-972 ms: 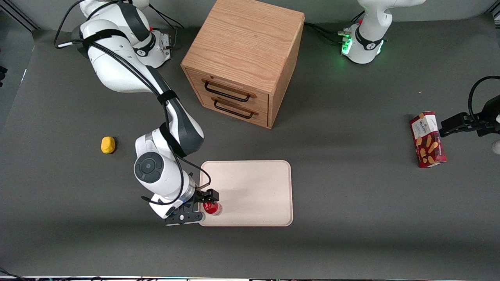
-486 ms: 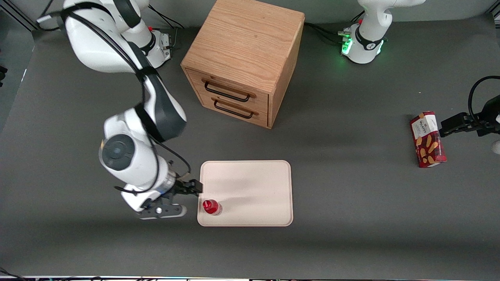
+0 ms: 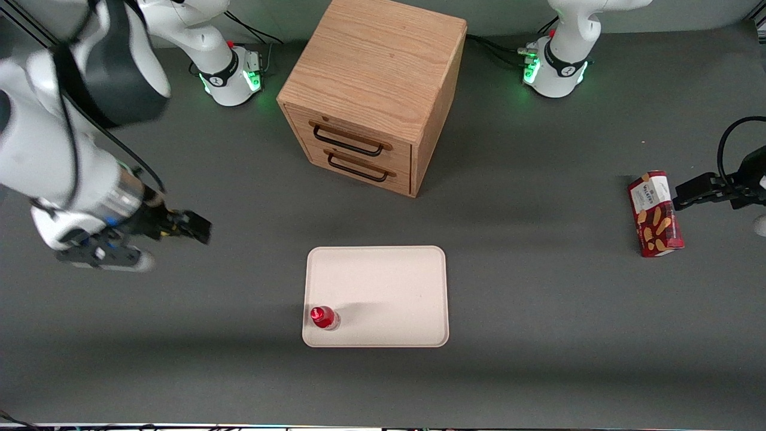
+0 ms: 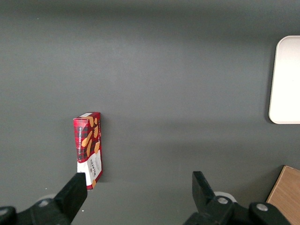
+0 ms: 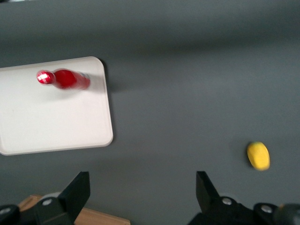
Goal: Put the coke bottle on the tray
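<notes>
Grey table: red coke bottle [image 3: 324,317] upright on beige tray [image 3: 389,287]; gripper [image 3: 179,230] apart, empty.

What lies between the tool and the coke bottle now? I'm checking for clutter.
Only bare grey table in the front view: the open tool hangs toward the working arm's end, the coke bottle upright on the tray.

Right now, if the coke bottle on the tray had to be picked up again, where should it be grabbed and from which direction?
Probably around its red body just below the cap, coming straight down from above. The coke bottle stands upright near a corner of the tray, and the low rim leaves little room for a sideways approach. The gripper hangs open, well away toward the working arm's end of the table.
</notes>
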Action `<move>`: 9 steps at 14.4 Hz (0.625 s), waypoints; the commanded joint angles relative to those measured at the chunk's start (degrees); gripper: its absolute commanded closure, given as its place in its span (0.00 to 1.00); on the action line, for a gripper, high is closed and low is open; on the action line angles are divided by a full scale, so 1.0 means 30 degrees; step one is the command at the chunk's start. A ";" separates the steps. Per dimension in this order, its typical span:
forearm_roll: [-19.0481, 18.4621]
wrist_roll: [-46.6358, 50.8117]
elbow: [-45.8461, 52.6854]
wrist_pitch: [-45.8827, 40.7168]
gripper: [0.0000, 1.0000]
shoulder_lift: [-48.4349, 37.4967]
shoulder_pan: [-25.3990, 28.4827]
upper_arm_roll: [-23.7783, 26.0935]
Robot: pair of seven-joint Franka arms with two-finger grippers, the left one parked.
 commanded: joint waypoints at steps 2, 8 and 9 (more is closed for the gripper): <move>0.0278 -0.0091 -0.6289 -0.0346 0.00 -0.5995 0.0211 -0.0461; -0.2388 -0.1285 -0.6001 -0.2197 0.00 -0.7265 0.0182 -0.1251; -0.2389 -0.1727 -0.5942 -0.2109 0.00 -0.7002 0.0211 -0.1485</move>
